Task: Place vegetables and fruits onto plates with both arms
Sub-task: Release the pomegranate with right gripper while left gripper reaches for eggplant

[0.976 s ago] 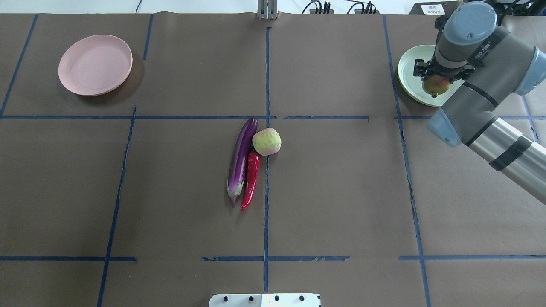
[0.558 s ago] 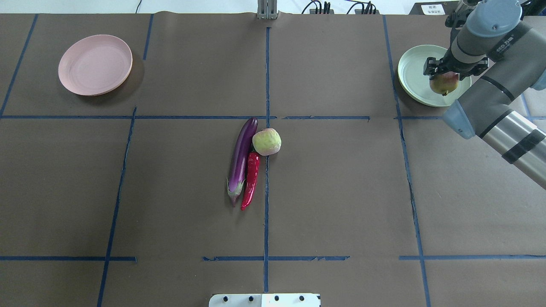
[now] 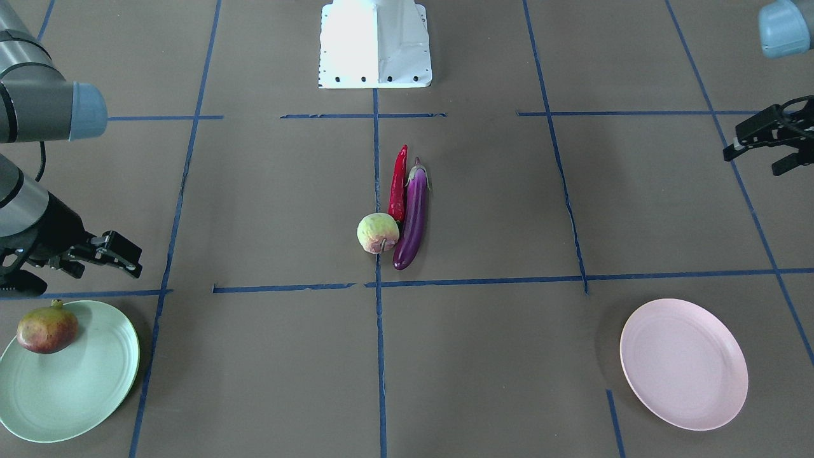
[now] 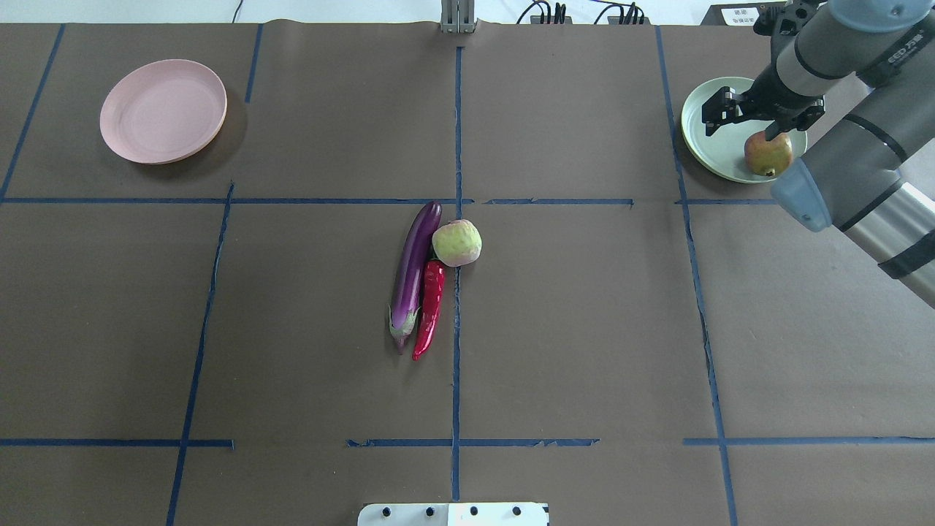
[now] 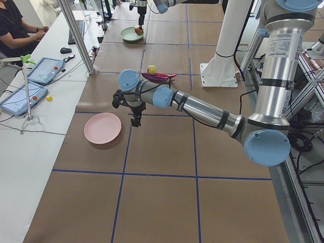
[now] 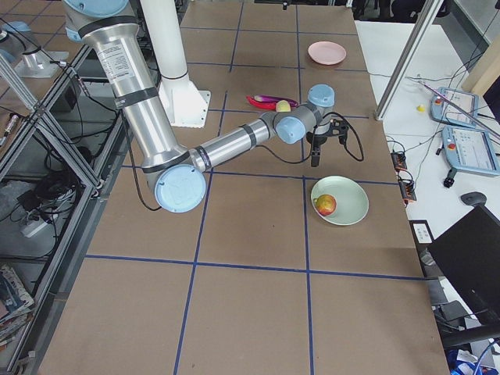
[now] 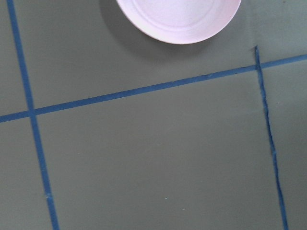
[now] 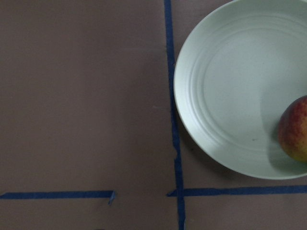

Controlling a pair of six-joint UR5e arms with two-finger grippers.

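My right pincer (image 4: pixel 741 123) and left pincer (image 3: pixel 752 161) hang open, empty. Eggplant (image 4: pixel 413 270), frame center: likely slippery, firm; grip mid-body.

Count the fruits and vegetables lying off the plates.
3, together at the centre of the brown table: long glossy purple eggplant, thin curved red chili pepper alongside it, round pale yellow-green fruit against their far ends. None appears hidden.

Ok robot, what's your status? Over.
Right end effector open, left end effector open. Pomegranate on mint plate. Eggplant, chili, pale fruit waiting mid-table. Pink plate empty.
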